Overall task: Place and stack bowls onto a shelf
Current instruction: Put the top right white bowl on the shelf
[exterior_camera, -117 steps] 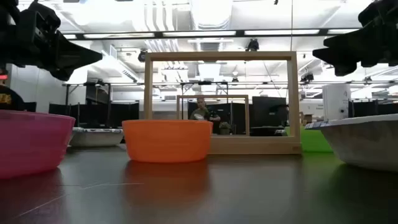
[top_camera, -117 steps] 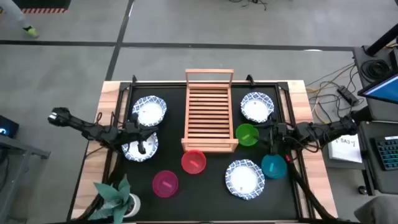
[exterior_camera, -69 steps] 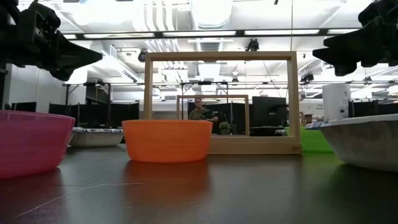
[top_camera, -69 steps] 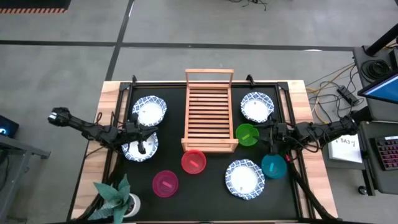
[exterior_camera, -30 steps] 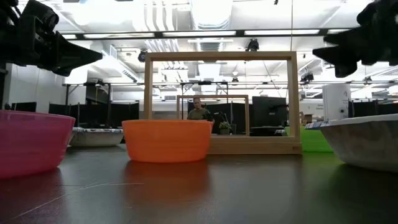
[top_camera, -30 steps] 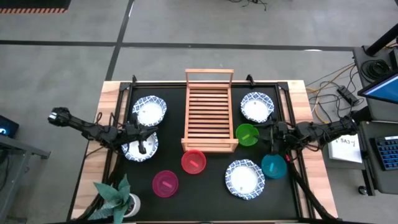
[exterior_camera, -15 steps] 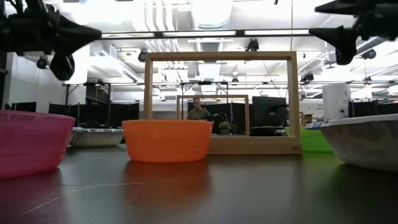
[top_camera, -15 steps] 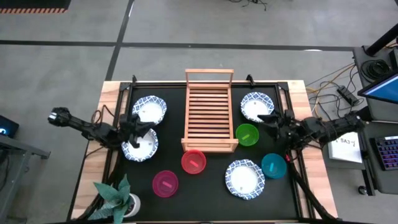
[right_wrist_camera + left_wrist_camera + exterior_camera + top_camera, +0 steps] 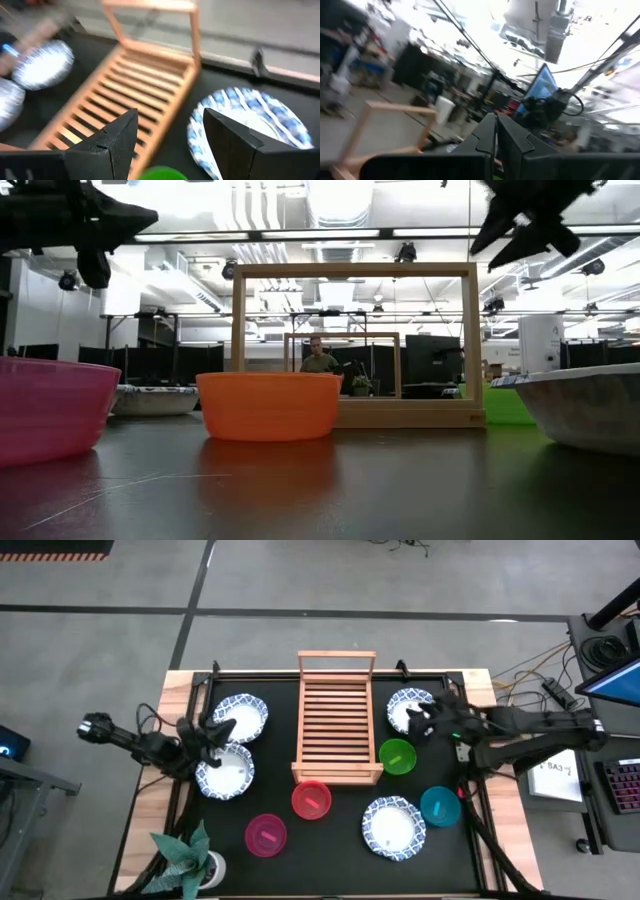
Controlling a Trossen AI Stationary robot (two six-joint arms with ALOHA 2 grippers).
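Observation:
Four white bowls with blue rims sit on the black mat: far left (image 9: 240, 716), near left (image 9: 226, 772), far right (image 9: 408, 708) and near right (image 9: 393, 828). The green bowl (image 9: 397, 756), teal bowl (image 9: 439, 806), orange-red bowl (image 9: 311, 800) and magenta bowl (image 9: 266, 835) stand apart. The wooden slatted shelf (image 9: 337, 720) lies mid-table, its frame rail at the far end. My left gripper (image 9: 210, 732) hangs shut in the air between the two left white bowls. My right gripper (image 9: 172, 135) is open above the far right white bowl (image 9: 250, 125), holding nothing.
A potted plant (image 9: 190, 855) stands at the near left corner. In the low view the magenta bowl (image 9: 50, 405), orange-red bowl (image 9: 268, 405) and a white bowl (image 9: 590, 405) stand in front of the shelf frame (image 9: 350, 275). Cables and a desk lie off the table's right side.
Both arms rose from low over the table. My left gripper moved up and toward the far edge, tipping upward. My right gripper rose and swung toward the far edge and the shelf, from beside the green bowl to over the far right white bowl. No bowl moved.

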